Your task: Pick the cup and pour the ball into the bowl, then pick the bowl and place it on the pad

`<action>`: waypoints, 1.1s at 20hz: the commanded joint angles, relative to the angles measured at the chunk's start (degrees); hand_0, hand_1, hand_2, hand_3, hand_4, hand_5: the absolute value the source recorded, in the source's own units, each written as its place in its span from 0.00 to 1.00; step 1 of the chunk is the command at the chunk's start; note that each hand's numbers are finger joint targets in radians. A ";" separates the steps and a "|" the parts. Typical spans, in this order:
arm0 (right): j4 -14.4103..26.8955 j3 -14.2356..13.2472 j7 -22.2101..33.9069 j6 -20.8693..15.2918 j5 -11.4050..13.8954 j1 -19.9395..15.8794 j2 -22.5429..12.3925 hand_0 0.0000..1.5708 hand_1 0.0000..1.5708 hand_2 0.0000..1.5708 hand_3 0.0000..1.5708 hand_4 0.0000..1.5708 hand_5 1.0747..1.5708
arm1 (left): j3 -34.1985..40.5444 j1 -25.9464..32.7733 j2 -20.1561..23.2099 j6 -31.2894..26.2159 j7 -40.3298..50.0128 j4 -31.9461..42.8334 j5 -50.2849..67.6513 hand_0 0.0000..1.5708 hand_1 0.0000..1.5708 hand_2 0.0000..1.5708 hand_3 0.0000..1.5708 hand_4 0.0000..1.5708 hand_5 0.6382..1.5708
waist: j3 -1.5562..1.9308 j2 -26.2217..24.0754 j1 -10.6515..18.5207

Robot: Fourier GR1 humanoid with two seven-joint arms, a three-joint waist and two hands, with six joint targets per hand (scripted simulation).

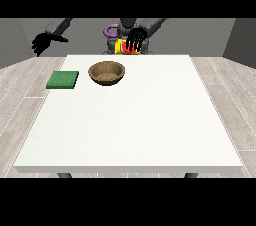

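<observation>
Fingers (134, 45) curl round a red-and-yellow cup (121, 47), lifted at the table's (130, 130) far edge, twelve o'clock.

That hand (135, 37) shows right of centre. At ten o'clock of the brown bowl (106, 73), off the table, the hand at the view's left (44, 43) hangs with fingers drooping, holding nothing. Just beside the bowl, at nine o'clock, lies the green pad (63, 80). No ball can be made out.
</observation>
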 commanded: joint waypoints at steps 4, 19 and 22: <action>-0.51 1.73 3.21 -2.02 0.76 -6.87 0.59 0.00 0.00 0.00 0.17 0.00 0.92 | -3.91 -6.31 -0.20 -4.39 5.22 0.28 -8.95 0.29 0.29 1.00 1.00 0.57 1.00 | -0.02 2.88 -0.85; 1.81 2.73 1.58 -1.36 0.83 -8.23 2.48 0.00 0.00 0.00 0.10 0.00 0.90 | -17.59 -7.11 0.52 -19.88 5.52 -1.22 -20.99 0.00 0.00 1.00 1.00 0.79 0.80 | 0.00 3.48 -2.38; 2.28 3.06 0.71 -0.46 0.79 -8.66 3.12 0.00 0.00 0.00 0.15 0.00 0.90 | -17.05 -13.40 -0.19 -25.27 6.16 -0.60 -23.90 0.49 0.49 1.00 1.00 0.76 0.83 | 0.02 3.76 -3.40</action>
